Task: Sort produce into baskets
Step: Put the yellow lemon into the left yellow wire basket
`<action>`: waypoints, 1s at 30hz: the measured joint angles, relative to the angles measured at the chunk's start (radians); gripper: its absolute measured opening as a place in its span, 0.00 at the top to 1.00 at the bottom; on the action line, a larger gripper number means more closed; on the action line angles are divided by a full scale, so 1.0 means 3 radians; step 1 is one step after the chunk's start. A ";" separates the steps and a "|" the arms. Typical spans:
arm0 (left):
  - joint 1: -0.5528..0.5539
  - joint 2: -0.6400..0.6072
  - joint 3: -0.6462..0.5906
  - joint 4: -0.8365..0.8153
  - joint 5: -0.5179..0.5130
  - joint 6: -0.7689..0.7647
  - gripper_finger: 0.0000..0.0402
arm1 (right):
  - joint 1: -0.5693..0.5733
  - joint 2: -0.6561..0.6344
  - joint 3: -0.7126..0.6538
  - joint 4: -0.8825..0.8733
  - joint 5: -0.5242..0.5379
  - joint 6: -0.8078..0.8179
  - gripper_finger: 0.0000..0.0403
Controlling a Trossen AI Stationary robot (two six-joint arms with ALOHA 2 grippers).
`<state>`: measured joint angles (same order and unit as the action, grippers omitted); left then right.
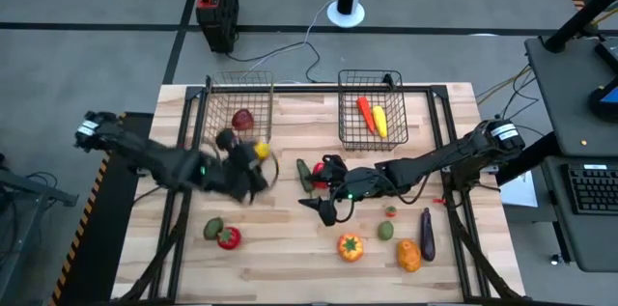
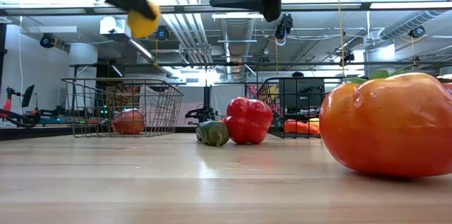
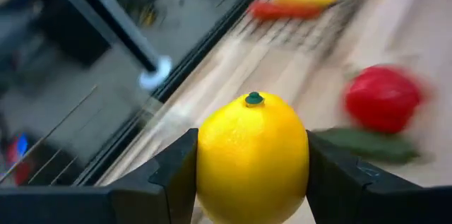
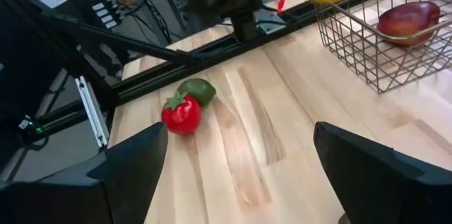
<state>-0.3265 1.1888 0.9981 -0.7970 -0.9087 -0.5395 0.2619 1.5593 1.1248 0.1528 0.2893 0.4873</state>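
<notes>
My left gripper [image 1: 253, 161] is shut on a yellow lemon [image 3: 253, 157], high above the table by the near right corner of the left wire basket [image 1: 237, 113]; a dark red fruit [image 1: 242, 119] lies in that basket. The right wire basket [image 1: 372, 113] holds an orange carrot [image 1: 365, 113] and a yellow piece [image 1: 380, 121]. My right gripper [image 1: 323, 209] is open and empty, raised over the table's middle. A red pepper [image 2: 247, 120] and a green piece [image 2: 212, 133] rest on the table under it. My left gripper pinches the lemon's two opposite sides [image 3: 206, 160] between its two fingers. The lemon's green-tipped end [image 3: 254, 99] points away from the wrist. The fingers come slanting down from the table's left. The lemon hangs lifted clear of the table [image 2: 143, 22].
Loose produce lies on the near half: a green piece [image 1: 213, 228] and a red one [image 1: 229, 239] at the left, an orange tomato [image 1: 351, 246], a green piece [image 1: 386, 231], a purple eggplant [image 1: 426, 232] and an orange piece [image 1: 409, 255] at the right. A red-and-black box [image 1: 216, 2] stands beyond the table.
</notes>
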 joint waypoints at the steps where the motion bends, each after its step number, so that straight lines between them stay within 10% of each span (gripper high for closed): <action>1: 0.0167 -0.0082 0.0000 -0.0110 0.0129 0.0003 0.53 | 0.0000 0.0004 0.0000 -0.0012 -0.0001 0.0000 0.14; 15: 0.2359 -0.0246 -0.0039 -0.0538 0.1135 0.0808 0.53 | 0.0022 0.0015 -0.0001 -0.0051 0.0000 0.0061 0.14; 30: 0.2586 0.0236 -0.0043 -0.0445 0.1264 0.1526 0.52 | 0.0023 0.0016 -0.0001 -0.0068 0.0000 0.0128 0.14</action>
<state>0.4492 1.2596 0.9852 -0.9305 -0.5295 -0.0817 0.2687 1.5642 1.1244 0.1322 0.2893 0.5259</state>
